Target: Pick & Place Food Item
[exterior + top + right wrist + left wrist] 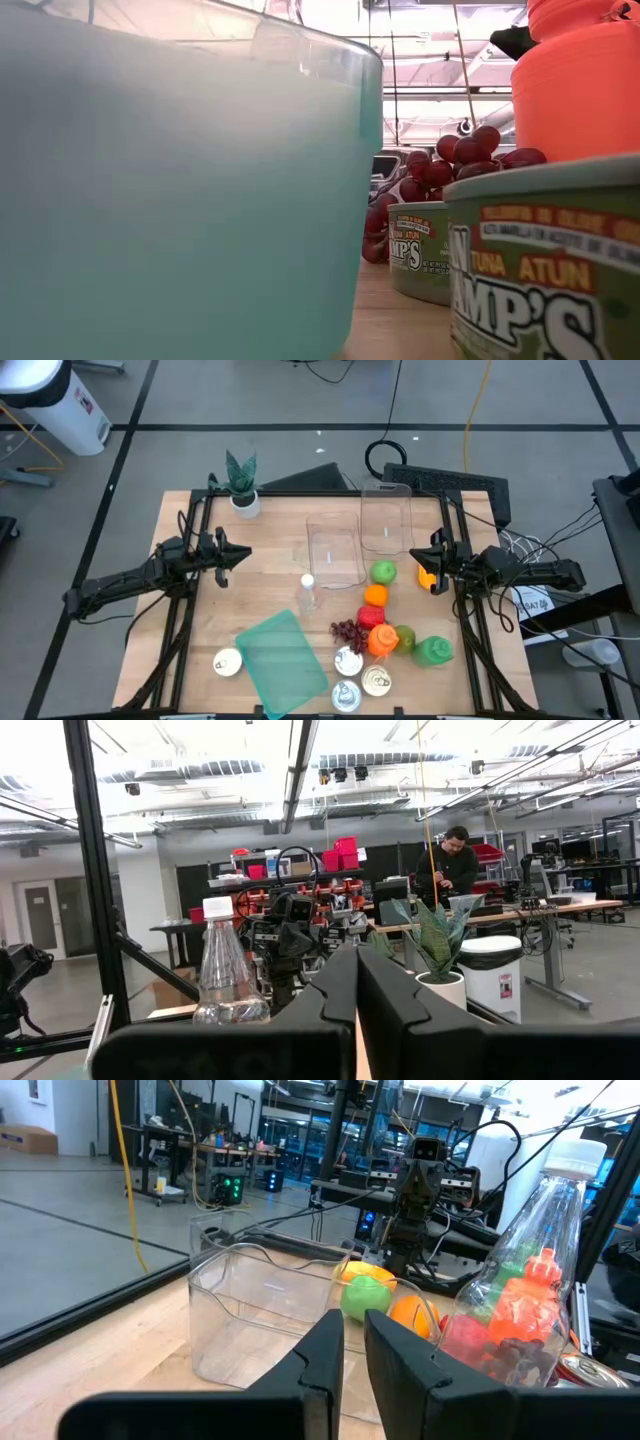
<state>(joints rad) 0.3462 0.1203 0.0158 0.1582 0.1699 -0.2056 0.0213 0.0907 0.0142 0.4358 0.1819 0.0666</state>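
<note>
**Both arms at the table's sides, the food cluster lying nearer the right arm.**

The right gripper point(428, 565) hovered at the right edge with its fingers pressed together on nothing; an orange-yellow item point(427, 579) lay just beside it, and whether the two touched could not be told. The green apple point(383, 572) lay just inward of that claw, toward the table's centre, with the orange point(375, 595), red grapes point(347, 630) and tuna cans point(377, 680) strung out toward the near edge. The left gripper point(236, 555), fingers nearly closed and empty, waited well apart across the table. Between the arms sat a clear plastic bin point(335, 555) and a second clear bin point(386, 518) behind it; both appeared empty. A water bottle point(307, 596) stood near the first bin. Judged from this layout, the right arm had the shorter reach to the fruit.
</note>
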